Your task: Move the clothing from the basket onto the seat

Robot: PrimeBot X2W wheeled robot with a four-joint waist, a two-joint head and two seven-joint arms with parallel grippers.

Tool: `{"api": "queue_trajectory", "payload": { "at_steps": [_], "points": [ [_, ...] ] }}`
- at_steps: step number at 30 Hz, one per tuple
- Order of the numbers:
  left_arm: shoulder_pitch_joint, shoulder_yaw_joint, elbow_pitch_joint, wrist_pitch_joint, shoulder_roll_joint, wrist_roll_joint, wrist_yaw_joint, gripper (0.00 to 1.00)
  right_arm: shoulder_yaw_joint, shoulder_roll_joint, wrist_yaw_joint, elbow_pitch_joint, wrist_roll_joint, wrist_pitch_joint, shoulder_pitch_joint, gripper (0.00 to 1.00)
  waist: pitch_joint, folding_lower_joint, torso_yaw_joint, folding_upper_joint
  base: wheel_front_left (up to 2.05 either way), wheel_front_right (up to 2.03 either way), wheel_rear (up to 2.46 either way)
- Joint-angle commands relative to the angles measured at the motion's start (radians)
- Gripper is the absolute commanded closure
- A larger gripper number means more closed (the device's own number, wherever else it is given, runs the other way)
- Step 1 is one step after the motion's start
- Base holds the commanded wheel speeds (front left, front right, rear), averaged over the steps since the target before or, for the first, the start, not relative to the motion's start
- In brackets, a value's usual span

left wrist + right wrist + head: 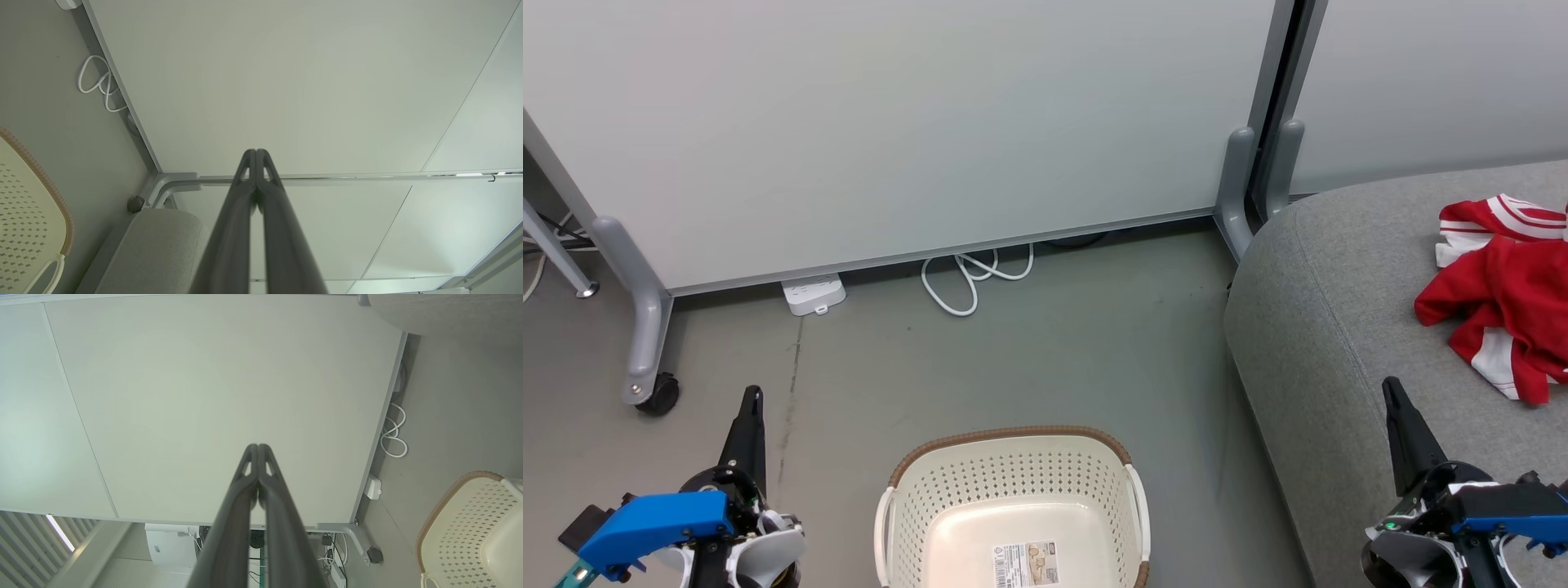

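The cream perforated basket (1013, 506) stands on the floor at the bottom centre, with just the printed label on its floor. Red clothing with white panels (1503, 294) lies crumpled on the grey seat (1339, 327) at the right. My left gripper (752, 400) is at the lower left, beside the basket, shut with nothing in it; in the left wrist view its fingertips (256, 153) touch. My right gripper (1392, 392) is at the lower right over the seat's front, shut and holding nothing, below the clothing; in the right wrist view its fingertips (257, 448) meet.
A pale partition panel (931, 122) on grey wheeled feet (645, 343) spans the back. A white power strip (813, 294) and looped white cable (972, 278) lie on the floor at its base. The basket's rim (41, 171) and seat corner (163, 245) show in the left wrist view.
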Motion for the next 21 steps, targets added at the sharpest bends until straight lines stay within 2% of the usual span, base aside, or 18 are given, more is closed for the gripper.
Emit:
{"api": "queue_trajectory", "payload": {
  "at_steps": [1,21],
  "points": [
    [-0.013,0.003,-0.005,0.005,0.000,-0.011,-0.010,1.00,-0.002,-0.003,0.000,-0.003,0.013,0.006,-0.015,1.00,0.000,0.0000,-0.001,0.0000,0.00,0.00,0.00],
    [-0.012,0.003,-0.005,0.005,0.000,-0.010,-0.010,1.00,-0.002,-0.003,0.000,-0.003,0.011,0.006,-0.013,1.00,0.000,0.0000,-0.001,0.0000,0.00,0.00,0.00]
  ]
}}
